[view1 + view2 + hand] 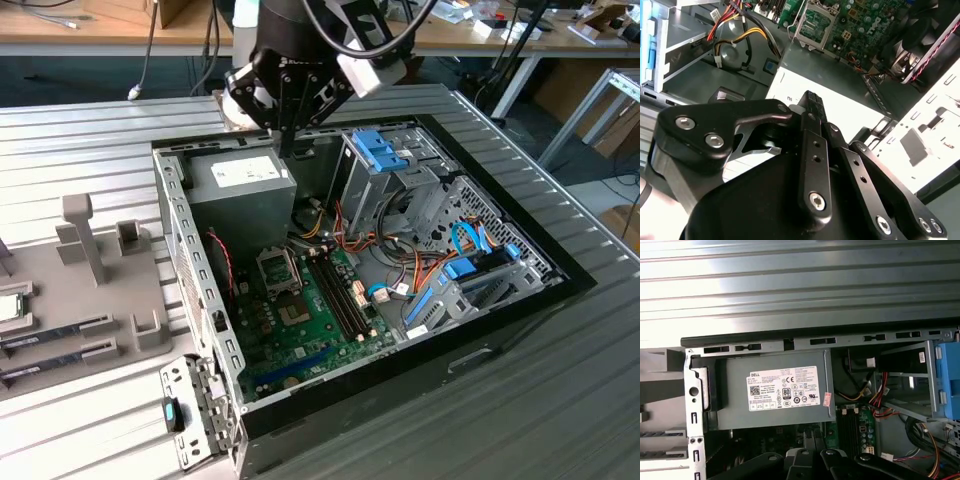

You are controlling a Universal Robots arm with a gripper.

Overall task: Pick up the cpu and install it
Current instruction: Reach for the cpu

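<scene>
The cpu (8,306), a small silvery square with a green rim, lies on the grey holder tray (150,290) at the exterior view's far left edge. My gripper (287,148) hangs over the open computer case, just above the back edge of the grey power supply (240,185), far from the cpu. Its black fingers (813,107) stand pressed together, shut, with nothing seen between them. The motherboard's cpu socket (280,270) sits below the power supply with its metal frame (815,22) around it.
Long memory sticks (55,333) lie in slots on the tray near the cpu. Inside the case (400,350) are blue drive cages (385,150), bundled coloured cables (400,270) and memory slots (340,295). Ribbed metal table (560,330) surrounds the case.
</scene>
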